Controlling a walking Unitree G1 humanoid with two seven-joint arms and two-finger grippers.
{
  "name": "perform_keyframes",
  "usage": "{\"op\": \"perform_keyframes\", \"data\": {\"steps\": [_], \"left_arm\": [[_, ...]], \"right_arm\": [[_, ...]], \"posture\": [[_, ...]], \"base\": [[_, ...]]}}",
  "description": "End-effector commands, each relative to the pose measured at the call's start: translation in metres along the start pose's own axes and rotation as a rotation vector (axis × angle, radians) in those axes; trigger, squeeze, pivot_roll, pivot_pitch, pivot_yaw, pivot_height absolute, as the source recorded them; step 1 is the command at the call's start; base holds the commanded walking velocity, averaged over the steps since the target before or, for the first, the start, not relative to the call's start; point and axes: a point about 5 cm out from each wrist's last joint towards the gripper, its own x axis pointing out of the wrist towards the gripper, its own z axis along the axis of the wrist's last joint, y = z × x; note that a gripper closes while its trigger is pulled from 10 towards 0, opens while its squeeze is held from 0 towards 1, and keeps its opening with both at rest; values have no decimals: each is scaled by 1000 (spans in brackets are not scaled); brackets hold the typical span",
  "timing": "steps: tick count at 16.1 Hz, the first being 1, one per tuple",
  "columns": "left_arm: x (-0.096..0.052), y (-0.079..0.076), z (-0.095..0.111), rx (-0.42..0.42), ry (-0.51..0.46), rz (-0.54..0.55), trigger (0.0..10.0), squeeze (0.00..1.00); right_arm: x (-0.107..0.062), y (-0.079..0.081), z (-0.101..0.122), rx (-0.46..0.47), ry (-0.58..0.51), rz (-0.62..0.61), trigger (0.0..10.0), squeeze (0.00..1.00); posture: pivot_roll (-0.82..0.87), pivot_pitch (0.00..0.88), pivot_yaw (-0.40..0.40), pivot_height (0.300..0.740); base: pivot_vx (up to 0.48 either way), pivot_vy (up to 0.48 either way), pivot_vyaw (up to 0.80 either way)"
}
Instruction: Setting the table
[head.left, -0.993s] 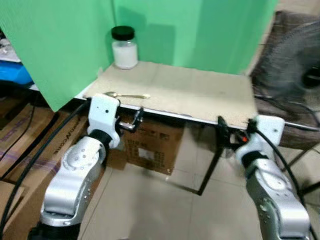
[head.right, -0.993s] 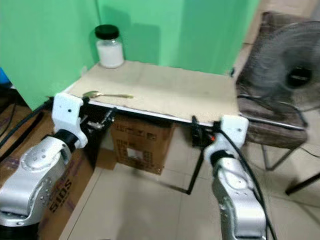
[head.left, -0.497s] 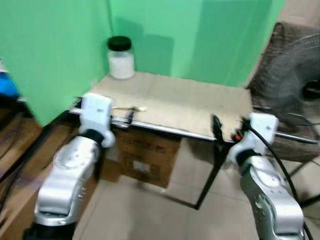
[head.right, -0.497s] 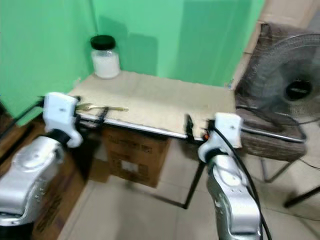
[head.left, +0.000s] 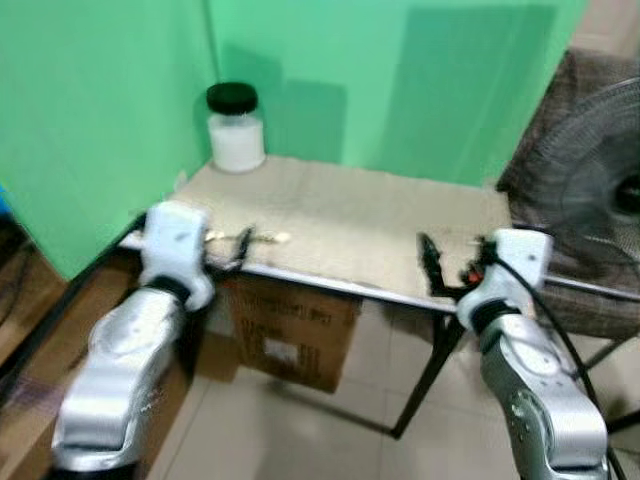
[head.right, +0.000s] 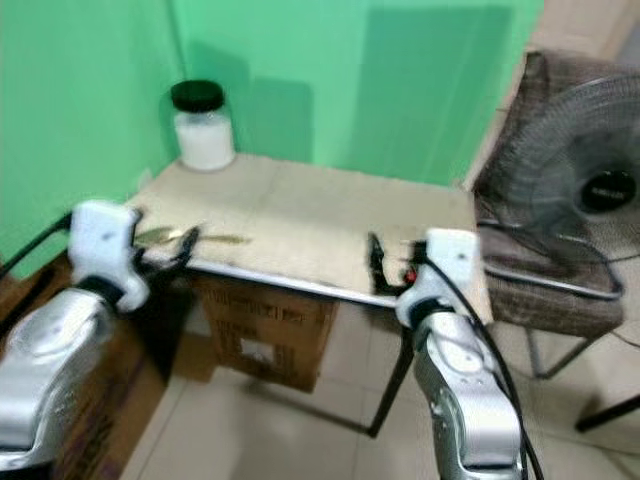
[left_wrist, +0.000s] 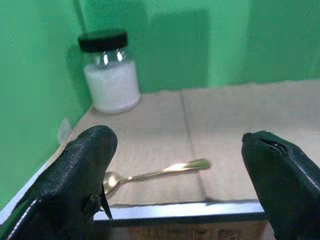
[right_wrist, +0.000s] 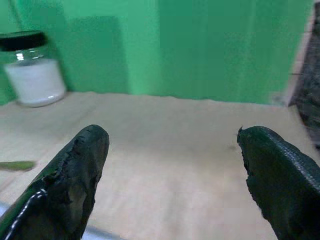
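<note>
Near the front left edge of the table (head.left: 400, 215) lies a thin gold spoon (left_wrist: 156, 170), its bowl toward the corner and its handle pointing along the edge. A jar (head.left: 236, 127) of white powder stands well apart at the back left corner, against the green backdrop. The left gripper (left_wrist: 175, 187) hovers just before the table edge, fingers spread wide, with the spoon between them and a little beyond. The right gripper (right_wrist: 170, 180) is likewise released, holding nothing, at the front right edge. The spoon looks light, stiff and slick, lying flat; pinching across the narrow handle near its middle seems the surest hold.
</note>
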Motion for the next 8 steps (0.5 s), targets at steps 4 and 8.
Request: {"op": "perform_keyframes", "data": {"steps": [4, 8], "left_arm": [[-5, -5, -2, 8, -16, -22, 10000, 0], [-6, -11, -1, 10, -28, -35, 10000, 0]], "right_arm": [[-1, -11, -7, -31, 26, 20, 10000, 0], [4, -17, -9, -83, 45, 20, 10000, 0]], "posture": [[39, 0, -60, 740], [50, 0, -71, 740]], "base": [[343, 0, 0], [343, 0, 628]]}}
